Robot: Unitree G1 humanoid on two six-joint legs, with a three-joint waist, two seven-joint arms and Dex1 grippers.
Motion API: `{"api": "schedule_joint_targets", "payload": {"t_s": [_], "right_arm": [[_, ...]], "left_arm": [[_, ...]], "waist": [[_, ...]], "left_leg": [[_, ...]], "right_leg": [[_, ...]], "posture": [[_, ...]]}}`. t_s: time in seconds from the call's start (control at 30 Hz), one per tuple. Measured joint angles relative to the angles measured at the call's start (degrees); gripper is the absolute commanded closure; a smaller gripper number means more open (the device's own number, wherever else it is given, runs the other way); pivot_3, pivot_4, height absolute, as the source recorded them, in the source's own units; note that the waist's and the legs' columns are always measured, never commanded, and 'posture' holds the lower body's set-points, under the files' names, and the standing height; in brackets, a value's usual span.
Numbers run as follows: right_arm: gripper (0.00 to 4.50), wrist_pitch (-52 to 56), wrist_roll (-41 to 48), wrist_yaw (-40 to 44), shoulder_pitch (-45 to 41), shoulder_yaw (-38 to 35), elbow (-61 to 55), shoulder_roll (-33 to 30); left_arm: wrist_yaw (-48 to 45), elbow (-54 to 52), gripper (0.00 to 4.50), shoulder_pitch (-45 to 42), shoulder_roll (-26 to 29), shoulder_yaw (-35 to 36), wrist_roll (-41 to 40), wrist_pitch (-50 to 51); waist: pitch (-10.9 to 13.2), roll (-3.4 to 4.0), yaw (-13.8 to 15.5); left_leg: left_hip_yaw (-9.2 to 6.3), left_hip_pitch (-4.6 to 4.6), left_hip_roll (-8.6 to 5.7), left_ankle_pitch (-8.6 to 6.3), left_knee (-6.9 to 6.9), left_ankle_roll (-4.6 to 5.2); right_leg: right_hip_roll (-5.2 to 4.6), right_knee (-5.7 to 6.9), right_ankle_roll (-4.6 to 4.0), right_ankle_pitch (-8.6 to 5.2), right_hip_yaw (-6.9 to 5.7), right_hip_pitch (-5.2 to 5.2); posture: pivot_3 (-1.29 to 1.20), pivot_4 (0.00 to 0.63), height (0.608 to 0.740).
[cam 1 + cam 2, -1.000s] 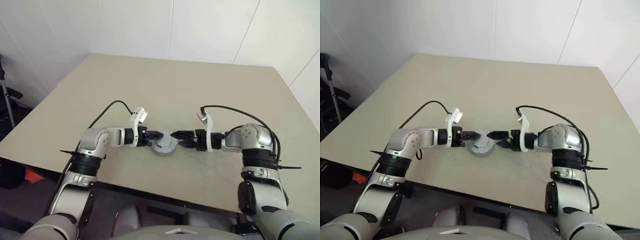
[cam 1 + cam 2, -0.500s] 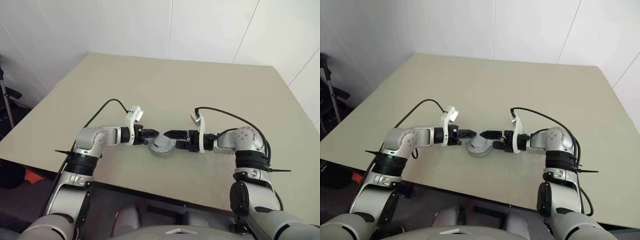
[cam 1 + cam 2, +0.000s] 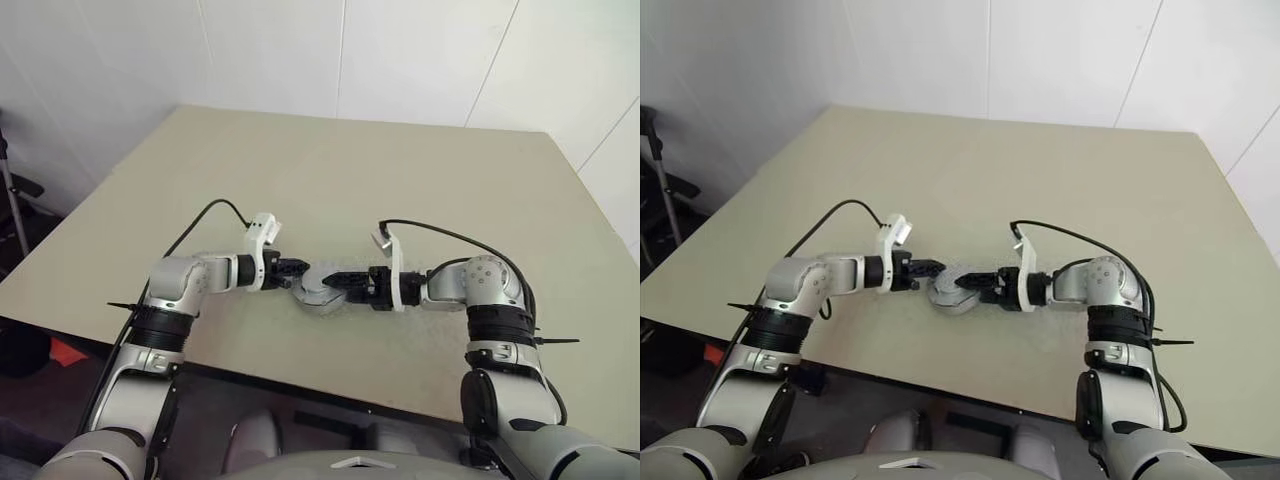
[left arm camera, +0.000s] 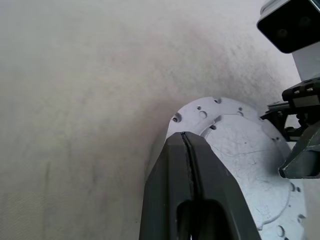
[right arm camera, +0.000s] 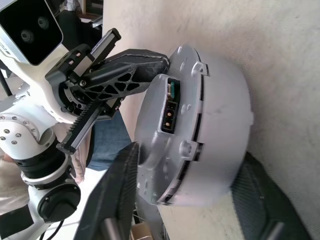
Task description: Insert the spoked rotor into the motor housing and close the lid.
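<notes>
Motor housing (image 3: pixel 320 290) — on beige table (image 3: pixel 400 180), near front edge, betw. both grippers.

L gripper (image 3: pixel 296 270): fingers pressed together, nothing betw. them, tips touching housing's rim on its L side. R gripper (image 3: pixel 337 286): fingers spread, straddling housing, one each side of its body; whether clamped tight or loose can't tell. Housing: closed silver puck, small connector socket in side wall, tilted slightly off table.
</notes>
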Motion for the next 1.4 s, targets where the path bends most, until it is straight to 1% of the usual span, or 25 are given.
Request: {"api": "schedule_joint_targets", "payload": {"t_s": [0.03,0.13,0.2,0.7,0.77,0.9,1.0,1.13,1.4], "right_arm": [[2.41,0.00,0.00,0.08,-0.03,-0.16,0.00,0.08],[2.41,-0.10,-0.18,0.13,-0.32,-0.66,0.00,0.28],[2.49,-0.13,-0.40,0.13,-0.49,-0.81,0.05,0.41],[2.49,-0.76,-2.26,-0.63,-2.07,-4.24,2.72,2.07],[2.49,-0.73,-2.43,-1.60,-2.77,-6.67,4.81,3.04],[2.50,-1.63,-3.02,-5.24,-5.62,-14.43,12.37,4.94],[2.50,-3.35,-3.27,-6.71,-6.94,-17.23,15.26,5.29],[2.50,-5.28,-3.26,-7.02,-7.47,-18.91,18.11,5.54],[2.50,-8.11,-3.24,-7.05,-8.66,-19.26,21.64,5.31]], "left_arm": [[-0.01,-0.05,4.50,-0.14,0.04,0.23,0.01,-0.04],[0.23,0.14,4.50,-0.13,0.35,0.77,0.45,-0.06],[0.30,0.31,4.50,-0.11,0.46,0.82,0.66,-0.14],[0.51,0.63,4.50,0.16,0.36,1.22,1.87,-0.80],[0.71,0.89,4.50,0.24,0.37,1.49,1.93,-1.01],[1.14,1.30,4.50,0.55,0.47,2.20,2.09,-1.15],[1.23,1.30,4.50,0.65,0.56,2.49,2.08,-1.15],[1.33,1.31,4.50,1.73,0.81,2.53,2.09,-1.08],[1.90,1.49,4.50,2.05,0.68,3.61,1.98,-1.19]], "waist": [[0.00,0.00,0.03],[0.00,0.00,0.02],[0.00,0.00,0.00],[0.00,0.00,-0.03],[0.00,0.00,-0.07],[0.00,0.00,-0.07],[0.00,0.00,-0.11],[0.00,0.01,-0.10],[0.01,0.01,-0.06]], "left_leg": [[0.00,0.02,-0.01,0.00,0.00,0.00],[0.00,0.02,0.00,0.00,0.00,-0.01],[0.00,0.02,0.00,0.01,0.00,-0.01],[0.00,0.00,0.00,0.01,0.00,-0.02],[0.00,-0.02,0.00,0.01,0.00,-0.02],[0.01,-0.23,0.00,0.03,0.00,-0.05],[0.01,-0.33,0.00,0.03,0.00,-0.05],[0.00,-0.36,0.00,0.03,0.01,-0.05],[-0.01,-0.31,0.01,0.07,0.04,-0.11]], "right_leg": [[0.00,0.00,0.00,0.00,0.00,0.01],[0.00,0.01,0.00,0.00,0.00,0.01],[0.00,0.01,0.00,0.00,0.00,0.01],[0.00,0.01,0.00,0.00,0.00,-0.02],[0.00,0.02,0.00,0.00,0.00,-0.04],[0.00,0.07,-0.01,0.01,0.00,-0.25],[0.00,0.07,-0.02,0.02,-0.02,-0.33],[0.00,0.07,-0.02,0.02,-0.03,-0.34],[0.00,0.15,-0.02,0.02,-0.03,-0.30]], "posture": [[0.00,0.000,0.740],[0.00,0.000,0.740],[0.00,0.000,0.740],[0.00,0.000,0.740],[0.00,0.000,0.740],[0.00,0.000,0.740],[0.00,0.000,0.740],[0.00,0.000,0.740],[0.00,0.000,0.740]]}}
